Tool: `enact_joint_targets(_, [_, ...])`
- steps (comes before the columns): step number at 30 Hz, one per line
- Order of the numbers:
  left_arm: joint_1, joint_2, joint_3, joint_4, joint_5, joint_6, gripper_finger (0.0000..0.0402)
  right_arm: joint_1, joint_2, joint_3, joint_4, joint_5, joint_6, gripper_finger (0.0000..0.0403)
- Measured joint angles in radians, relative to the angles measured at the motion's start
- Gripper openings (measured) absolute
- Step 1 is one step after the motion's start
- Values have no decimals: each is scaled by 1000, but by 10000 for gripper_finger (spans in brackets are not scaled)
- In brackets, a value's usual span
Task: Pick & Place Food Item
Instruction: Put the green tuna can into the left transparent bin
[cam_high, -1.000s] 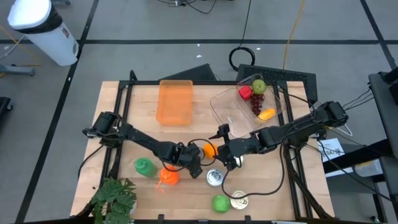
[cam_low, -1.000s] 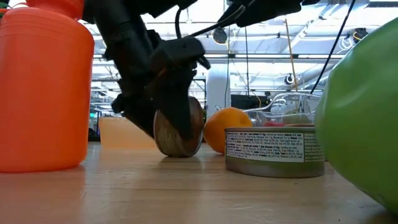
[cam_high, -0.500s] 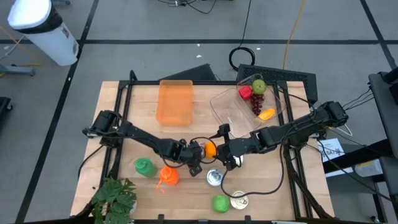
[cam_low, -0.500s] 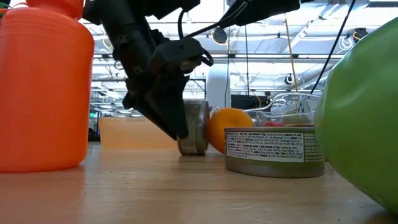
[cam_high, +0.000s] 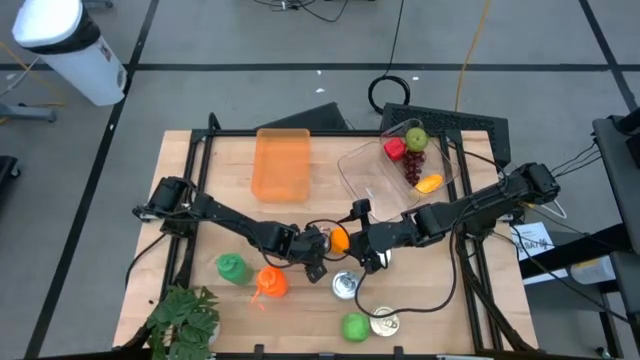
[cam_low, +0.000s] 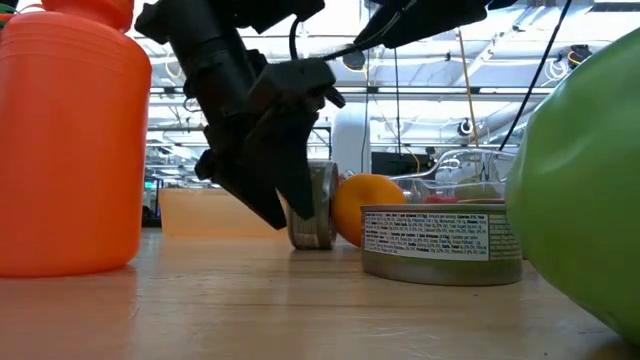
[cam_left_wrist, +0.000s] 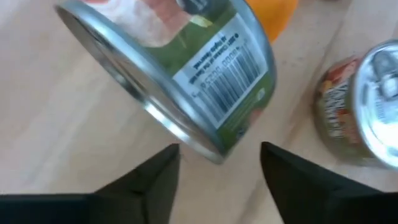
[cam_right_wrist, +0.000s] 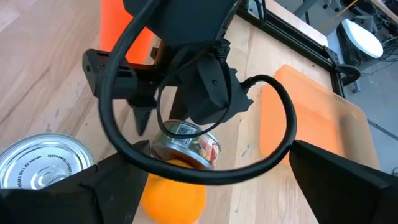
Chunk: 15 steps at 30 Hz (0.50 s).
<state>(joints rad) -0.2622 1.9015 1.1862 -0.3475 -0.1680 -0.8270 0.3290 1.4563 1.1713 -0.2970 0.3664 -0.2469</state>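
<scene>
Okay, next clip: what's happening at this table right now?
The left gripper is working a small tin can near the table's middle. The can is tipped on its edge beside an orange, and the jaws stand apart around it; whether they actually grip it is unclear. The right gripper hovers open just beside them, over the orange. A clear container at the back right already holds fruit, and a second can stands upright nearby.

In the low view the left claw (cam_low: 290, 190) hides part of the tipped can (cam_low: 316, 206), and the frame's right edge cuts off a blurred green object (cam_low: 590, 180).
</scene>
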Motion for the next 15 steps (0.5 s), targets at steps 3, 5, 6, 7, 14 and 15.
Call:
enact_joint_targets(3, [0,0,0,29,19,-41,278,-1,0,0,0,1,-7,363])
enact_joint_targets(5, [0,0,0,47,8,-73,295,-2,0,0,0,1,-9,363])
enact_joint_targets(6, [0,0,0,57,-4,-79,301,-2,0,0,0,2,-9,363])
enact_joint_targets(7, [0,0,0,66,-21,-82,306,-2,0,0,0,3,-9,363])
enact_joint_targets(14, [-14,0,0,72,-158,-84,312,-2,0,0,0,0,-2,363])
enact_joint_targets(15, [-15,0,0,72,-174,-85,312,-2,0,0,0,0,-2,363])
